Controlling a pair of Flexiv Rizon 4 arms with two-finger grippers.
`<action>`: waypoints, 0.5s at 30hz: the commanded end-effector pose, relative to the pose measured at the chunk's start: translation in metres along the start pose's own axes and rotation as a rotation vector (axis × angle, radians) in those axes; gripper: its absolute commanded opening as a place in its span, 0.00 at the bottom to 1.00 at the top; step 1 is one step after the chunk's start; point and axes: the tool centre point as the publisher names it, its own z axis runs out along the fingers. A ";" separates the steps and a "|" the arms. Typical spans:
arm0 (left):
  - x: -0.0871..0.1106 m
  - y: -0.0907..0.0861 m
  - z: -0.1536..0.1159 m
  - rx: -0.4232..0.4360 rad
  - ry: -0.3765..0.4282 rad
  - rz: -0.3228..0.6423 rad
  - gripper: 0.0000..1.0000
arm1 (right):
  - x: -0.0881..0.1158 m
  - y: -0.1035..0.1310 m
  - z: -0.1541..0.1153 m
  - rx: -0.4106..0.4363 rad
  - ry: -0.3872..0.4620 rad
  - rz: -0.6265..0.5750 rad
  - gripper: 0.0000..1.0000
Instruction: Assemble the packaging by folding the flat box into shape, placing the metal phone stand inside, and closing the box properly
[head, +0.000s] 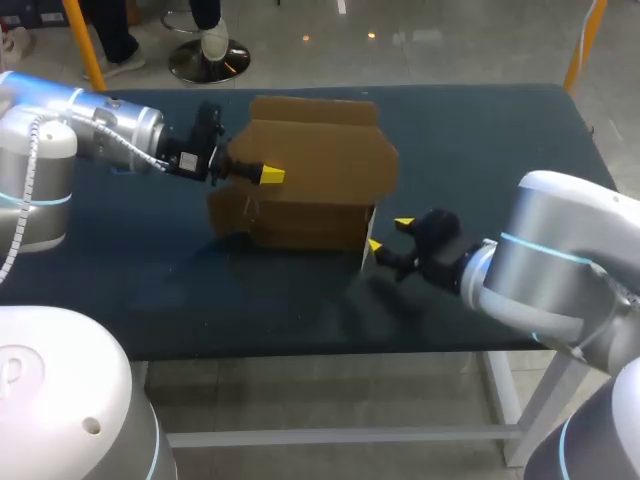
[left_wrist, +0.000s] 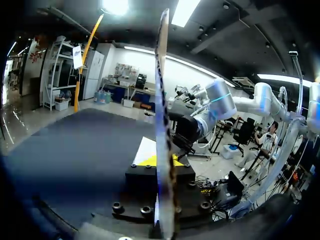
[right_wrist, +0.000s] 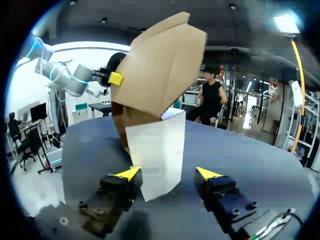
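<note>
A brown cardboard box (head: 310, 180) stands half folded in the middle of the table, its top flaps up. My left gripper (head: 268, 175) is shut on the left edge of the box's large raised panel, which shows edge-on between the yellow tips in the left wrist view (left_wrist: 162, 125). My right gripper (head: 388, 234) is open at the box's lower right corner. In the right wrist view a white flap (right_wrist: 157, 155) hangs down between the spread fingers of my right gripper (right_wrist: 167, 173), nearer one finger and not pinched. No metal phone stand shows in any view.
The dark table (head: 480, 140) has bare room to the right of the box and in front of it. Its front edge lies close under my right arm.
</note>
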 end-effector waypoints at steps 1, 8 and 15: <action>-0.001 0.003 0.001 -0.003 0.003 -0.001 0.00 | 0.003 -0.005 -0.003 -0.022 -0.002 -0.001 0.73; -0.001 0.003 0.001 -0.003 0.003 -0.001 0.00 | -0.003 -0.011 -0.004 -0.039 0.104 0.002 0.69; -0.001 0.003 0.001 -0.003 0.003 -0.001 0.00 | -0.010 -0.016 -0.012 -0.027 0.211 -0.008 0.70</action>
